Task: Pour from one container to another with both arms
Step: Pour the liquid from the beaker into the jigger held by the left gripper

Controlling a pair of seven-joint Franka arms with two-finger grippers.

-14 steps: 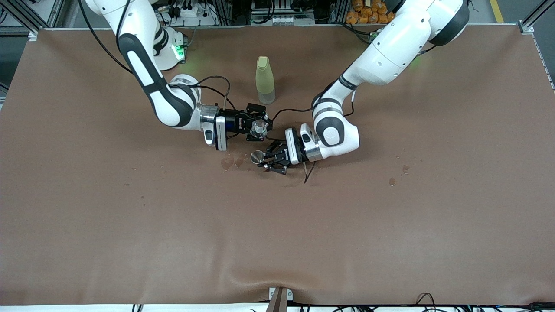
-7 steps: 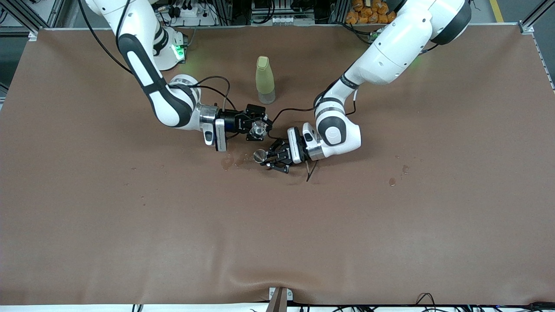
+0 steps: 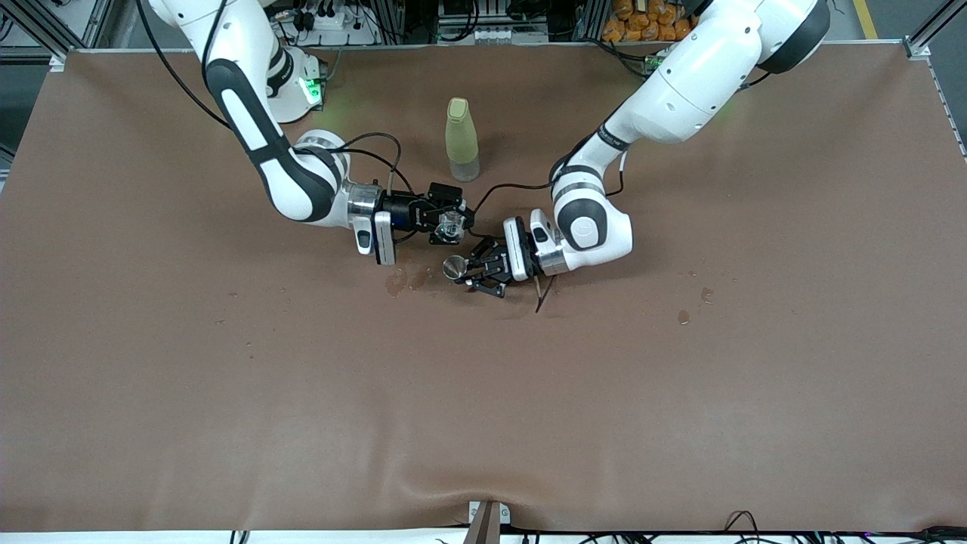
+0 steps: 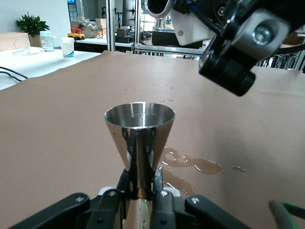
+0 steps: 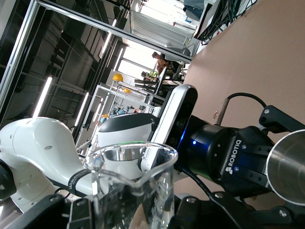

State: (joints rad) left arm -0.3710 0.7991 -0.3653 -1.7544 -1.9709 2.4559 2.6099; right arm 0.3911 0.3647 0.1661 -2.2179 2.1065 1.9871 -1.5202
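- Drifting toward its own end of the counter (image 3: 227,393), our left pincer (image 3: 470,276) clamps the steel cone cup (image 4: 139,136).
- Our right pincer (image 3: 453,223) grips the glass beaker (image 5: 131,186), tipped for pouring.

Brown table (image 3: 227,393), bottle (image 3: 461,140), puddles (image 3: 404,281)

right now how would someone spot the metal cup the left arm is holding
Near the brown table's middle, two grippers meet just nearer the camera than a tall pale green bottle. The left gripper clamps a shiny steel cone-shaped cup; the right gripper's vessel is clear glass.
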